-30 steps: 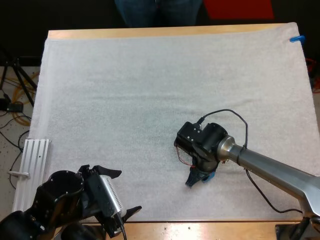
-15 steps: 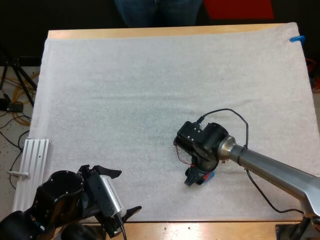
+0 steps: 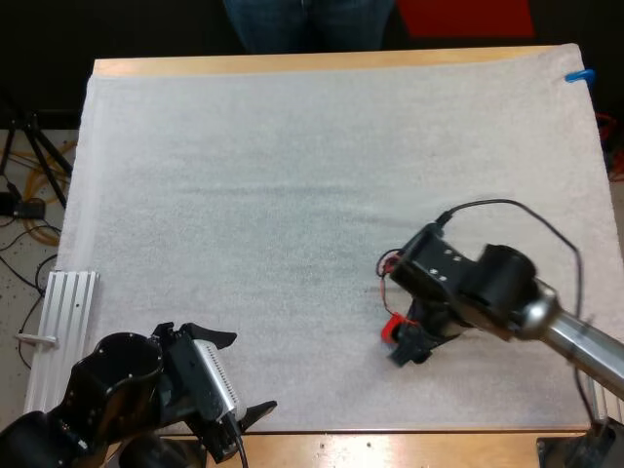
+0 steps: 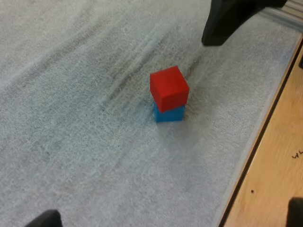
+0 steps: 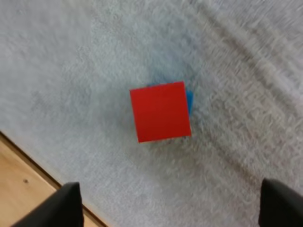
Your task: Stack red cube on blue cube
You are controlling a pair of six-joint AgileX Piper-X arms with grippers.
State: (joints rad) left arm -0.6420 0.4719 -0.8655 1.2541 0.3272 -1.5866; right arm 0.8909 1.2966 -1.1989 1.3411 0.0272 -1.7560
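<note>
The red cube [image 4: 169, 88] sits on the blue cube [image 4: 169, 114], near the white mat's [image 3: 244, 195] near edge, right of middle. The right gripper [image 3: 409, 343] hovers above it with fingers apart. The left gripper [image 3: 237, 375], also spread, is at the near left corner. The cubes seem light and rigid, so I would grip two opposite flat faces.

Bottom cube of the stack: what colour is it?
Blue. The bottom cube sits under the red cube; the left wrist view shows it best.

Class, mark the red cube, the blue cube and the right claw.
red cube [image 5: 161, 111], right wrist view, centre of its top face.
blue cube [image 4: 169, 114], left wrist view, its side face below the red.
right claw [image 5: 169, 201], right wrist view, midway between its open fingertips.
</note>
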